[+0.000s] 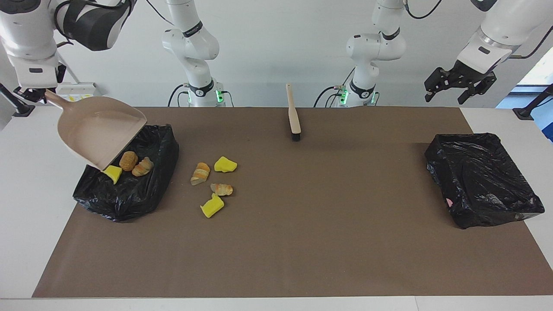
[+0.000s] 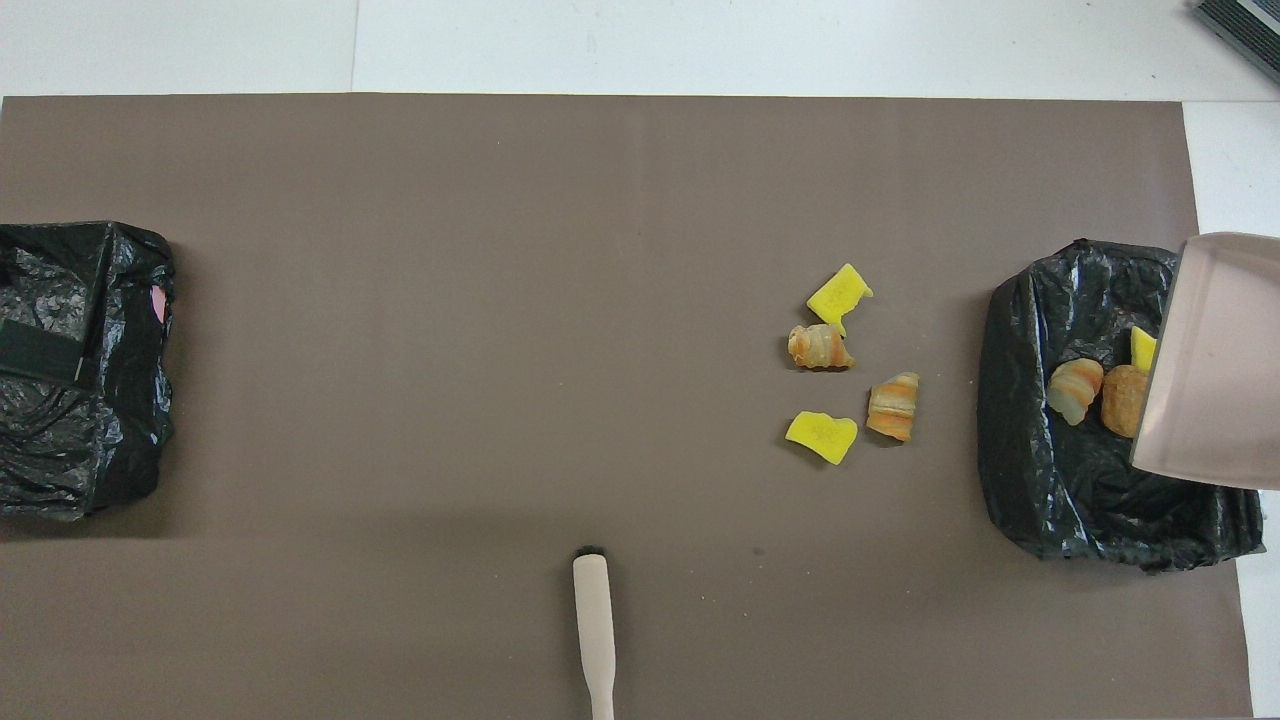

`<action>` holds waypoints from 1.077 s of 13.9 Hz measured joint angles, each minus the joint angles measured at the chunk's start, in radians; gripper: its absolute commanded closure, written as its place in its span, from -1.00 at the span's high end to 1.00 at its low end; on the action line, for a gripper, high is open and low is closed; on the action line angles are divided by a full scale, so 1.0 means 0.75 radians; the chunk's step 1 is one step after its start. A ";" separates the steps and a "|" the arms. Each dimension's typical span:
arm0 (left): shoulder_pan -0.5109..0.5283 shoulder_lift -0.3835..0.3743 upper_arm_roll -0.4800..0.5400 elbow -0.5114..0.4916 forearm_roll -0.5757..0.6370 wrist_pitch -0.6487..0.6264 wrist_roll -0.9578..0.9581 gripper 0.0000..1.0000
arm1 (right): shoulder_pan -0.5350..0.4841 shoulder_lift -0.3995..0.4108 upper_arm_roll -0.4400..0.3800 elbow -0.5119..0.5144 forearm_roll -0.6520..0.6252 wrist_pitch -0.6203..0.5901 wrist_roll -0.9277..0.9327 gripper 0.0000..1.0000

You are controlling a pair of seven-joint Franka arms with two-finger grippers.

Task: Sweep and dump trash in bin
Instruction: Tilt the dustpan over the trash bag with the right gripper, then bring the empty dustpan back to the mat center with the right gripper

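My right gripper (image 1: 38,93) is shut on the handle of the beige dustpan (image 1: 101,129), which hangs tilted, mouth down and empty, over the bin (image 1: 129,194) at the right arm's end; the pan (image 2: 1215,360) covers part of that bin (image 2: 1060,480). Three pieces of trash lie in the bin: a yellow chunk (image 1: 113,172) and two bread-like lumps (image 1: 128,160) (image 1: 143,166). Several more pieces of trash lie on the mat beside the bin, among them a yellow chunk (image 1: 212,206) (image 2: 838,293) and a bread piece (image 1: 201,172) (image 2: 893,405). My left gripper (image 1: 449,93) waits open in the air.
A brush (image 1: 294,112) (image 2: 594,630) lies on the brown mat (image 1: 302,237) near the robots, at the middle. A second black-lined bin (image 1: 484,177) (image 2: 80,440) stands at the left arm's end, under the left gripper.
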 measured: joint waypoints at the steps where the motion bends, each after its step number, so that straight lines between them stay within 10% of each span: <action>1: 0.002 0.000 0.001 0.000 0.000 0.000 0.000 1.00 | 0.000 0.000 0.014 0.000 0.043 -0.018 0.047 -1.00; 15: 0.003 -0.001 0.002 -0.001 0.000 -0.013 -0.001 1.00 | 0.501 0.054 0.120 -0.076 0.552 -0.210 1.224 -1.00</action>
